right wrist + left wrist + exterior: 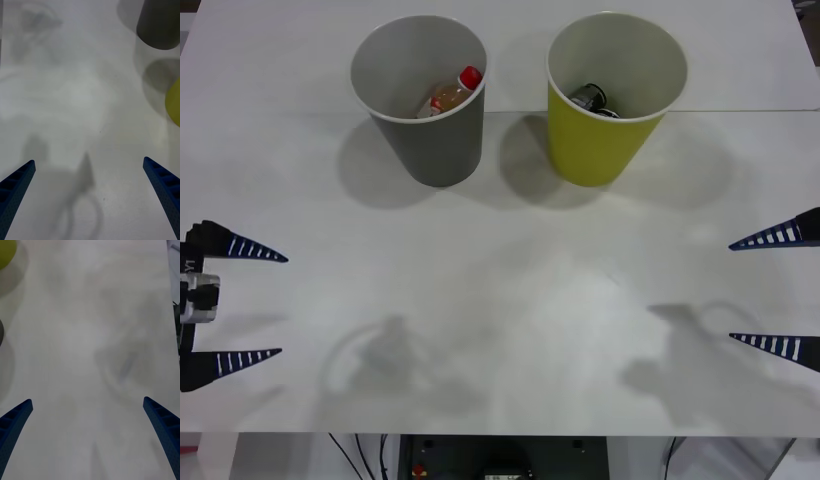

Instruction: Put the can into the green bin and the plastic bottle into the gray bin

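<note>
A: How far along is it?
B: It looks finished. The plastic bottle (452,93) lies inside the gray bin (430,140), the can (588,97) inside the green bin (600,145), both near the table's (500,300) far edge.
A: And the arms?
B: The left gripper (235,305) sits at the left edge, the right gripper (775,290) at the right edge, both spread wide and empty.

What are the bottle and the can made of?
The bottle in the gray bin looks like clear, glossy plastic: orange liquid shows through, under a red cap. The can in the green bin looks like shiny metal, since its silvery side catches the light; much of it is hidden.
</note>
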`<state>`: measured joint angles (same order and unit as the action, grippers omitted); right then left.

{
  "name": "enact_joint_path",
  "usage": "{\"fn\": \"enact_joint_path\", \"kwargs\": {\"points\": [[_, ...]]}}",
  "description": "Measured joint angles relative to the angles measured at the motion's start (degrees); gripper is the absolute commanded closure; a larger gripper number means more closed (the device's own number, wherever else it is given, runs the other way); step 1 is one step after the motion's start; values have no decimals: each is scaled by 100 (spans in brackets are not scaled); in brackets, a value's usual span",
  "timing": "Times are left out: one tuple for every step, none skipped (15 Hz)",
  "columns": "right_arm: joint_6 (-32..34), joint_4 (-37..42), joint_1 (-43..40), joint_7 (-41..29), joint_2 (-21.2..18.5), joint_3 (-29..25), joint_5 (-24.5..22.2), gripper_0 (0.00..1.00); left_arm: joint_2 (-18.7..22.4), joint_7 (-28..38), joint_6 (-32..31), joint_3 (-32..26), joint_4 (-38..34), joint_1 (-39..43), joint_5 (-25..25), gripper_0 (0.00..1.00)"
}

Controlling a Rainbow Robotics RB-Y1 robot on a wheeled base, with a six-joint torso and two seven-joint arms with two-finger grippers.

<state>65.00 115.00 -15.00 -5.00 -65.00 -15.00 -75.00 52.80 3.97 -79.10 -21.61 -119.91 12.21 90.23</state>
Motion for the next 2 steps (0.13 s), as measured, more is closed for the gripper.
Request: {"fn": "enact_joint_path", "kwargs": {"points": [[0, 0, 0, 0, 0, 0, 0, 0, 1, -1, 0, -1, 0, 1, 3, 0], [0, 0, 0, 0, 0, 0, 0, 0, 1, -1, 0, -1, 0, 1, 3, 0]]}}
